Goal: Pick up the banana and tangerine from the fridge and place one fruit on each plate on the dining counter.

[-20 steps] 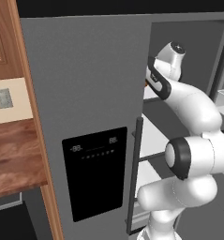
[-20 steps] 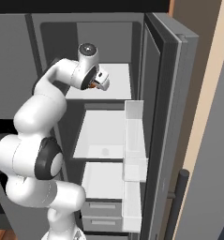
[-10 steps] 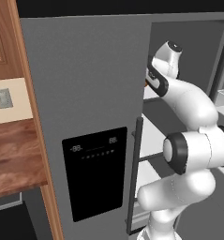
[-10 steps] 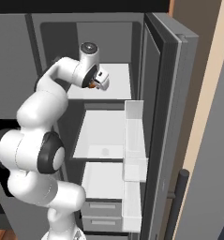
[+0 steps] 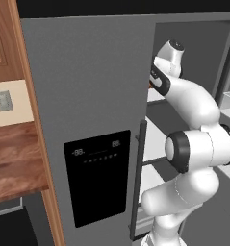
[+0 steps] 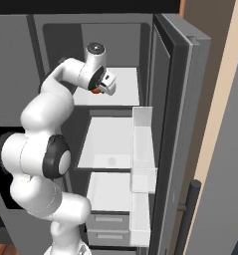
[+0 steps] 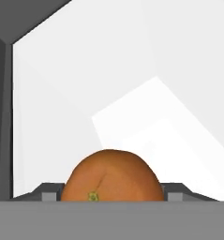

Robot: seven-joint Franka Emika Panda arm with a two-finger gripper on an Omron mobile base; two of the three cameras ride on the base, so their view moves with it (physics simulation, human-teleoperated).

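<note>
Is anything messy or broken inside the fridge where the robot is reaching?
Nothing stands out. The fridge door stands open, its white shelves look clean and level, with no spill. The tangerine sits whole between the fingers of the hand at the upper shelf, which fits the job.

My arm point(image 6: 46, 114) consists of smooth, glossy white rounded links. Dark grey to black rings separate the links at each joint, and a dark circular cap closes the uppermost joint. My hand point(image 6: 104, 85) has a white housing with a dark face.
</note>
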